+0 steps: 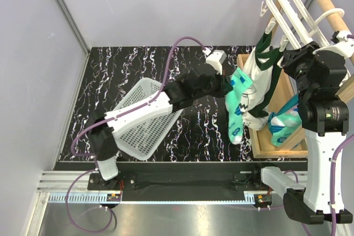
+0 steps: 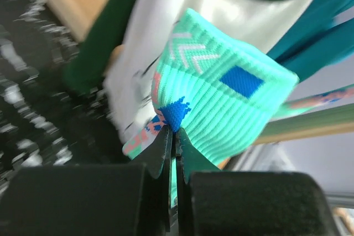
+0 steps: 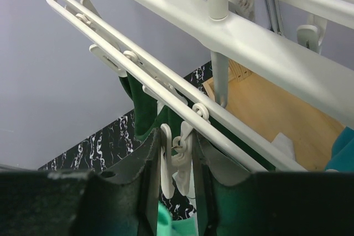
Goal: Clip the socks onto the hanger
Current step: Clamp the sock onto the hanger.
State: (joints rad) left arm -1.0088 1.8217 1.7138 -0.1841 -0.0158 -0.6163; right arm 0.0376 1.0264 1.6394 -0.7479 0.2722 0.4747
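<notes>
My left gripper (image 1: 227, 84) is shut on the cuff of a mint-green sock (image 1: 238, 106), which hangs down beside the hanger's lower edge. In the left wrist view the jaws (image 2: 176, 132) pinch the ribbed cuff of this sock (image 2: 232, 109) by a blue patch. The white hanger (image 1: 292, 12) hangs tilted at the far right. My right gripper (image 1: 286, 54) is up at its frame. In the right wrist view the gripper (image 3: 174, 137) is closed on a small white clip (image 3: 178, 161) that dangles from a hanger bar (image 3: 249, 31). A bit of mint sock (image 3: 166, 220) shows just below the clip.
A dark green and white garment (image 1: 263, 67) hangs from the hanger. Another mint sock (image 1: 282, 126) hangs above the wooden rack's base (image 1: 276, 148). A wooden pole (image 1: 325, 1) rises behind. A white mesh basket (image 1: 145, 119) lies under the left arm.
</notes>
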